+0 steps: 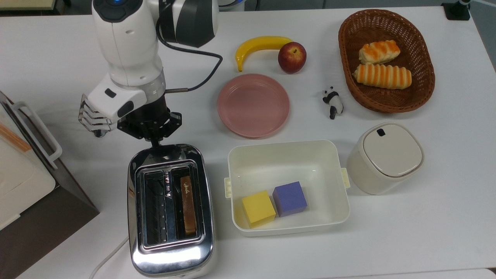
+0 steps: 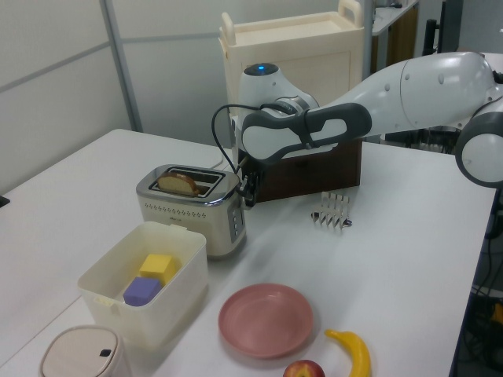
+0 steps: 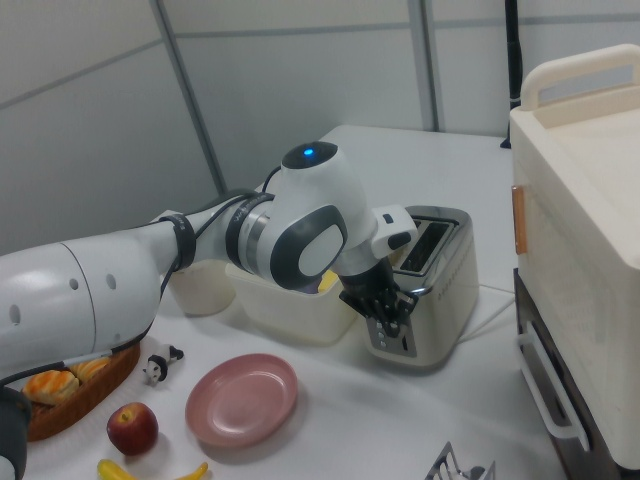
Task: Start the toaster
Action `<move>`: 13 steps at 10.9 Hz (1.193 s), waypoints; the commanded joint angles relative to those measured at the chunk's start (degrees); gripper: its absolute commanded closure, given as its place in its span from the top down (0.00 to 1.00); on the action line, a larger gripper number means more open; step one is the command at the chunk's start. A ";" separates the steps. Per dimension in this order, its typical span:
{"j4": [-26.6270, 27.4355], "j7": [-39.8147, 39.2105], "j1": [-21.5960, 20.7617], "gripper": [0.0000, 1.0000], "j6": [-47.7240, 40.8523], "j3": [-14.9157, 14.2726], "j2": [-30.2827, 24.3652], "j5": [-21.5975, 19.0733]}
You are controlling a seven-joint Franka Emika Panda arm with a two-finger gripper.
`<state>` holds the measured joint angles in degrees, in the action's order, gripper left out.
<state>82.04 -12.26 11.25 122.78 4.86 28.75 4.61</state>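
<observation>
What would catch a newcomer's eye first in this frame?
The big white arm, its gripper hanging at the lever end of the chrome toaster near the top view's lower left, with a slice of toast in one slot. Next comes the colour: a pink plate mid-table and a brown basket of bread rolls at the top view's upper right.

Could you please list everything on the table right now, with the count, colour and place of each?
Shiny chrome two-slot toaster: one, top view's lower left, one toast slice in a slot.
Wire toast rack: one, silver, beside the arm.
Brown-and-cream box appliance: one, left edge.
Round plate: one, pink, centre.
Banana: one, yellow.
Apple: one, red.
Panda figurine: one, black-white.
Wicker basket: one, brown, two bread rolls.
Plastic tub: one, cream, with yellow and purple cubes.
Lidded canister: one, cream.
Gripper: black, at the toaster's far end.
</observation>
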 commanded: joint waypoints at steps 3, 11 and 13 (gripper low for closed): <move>1.54 -1.01 -0.26 0.00 3.43 -0.29 2.19 0.40; 2.42 -0.66 -0.26 0.00 5.45 -0.29 4.92 1.63; 2.51 -0.66 -0.26 0.00 5.45 -0.38 5.00 2.07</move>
<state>82.19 -12.27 11.20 124.41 4.87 32.41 5.30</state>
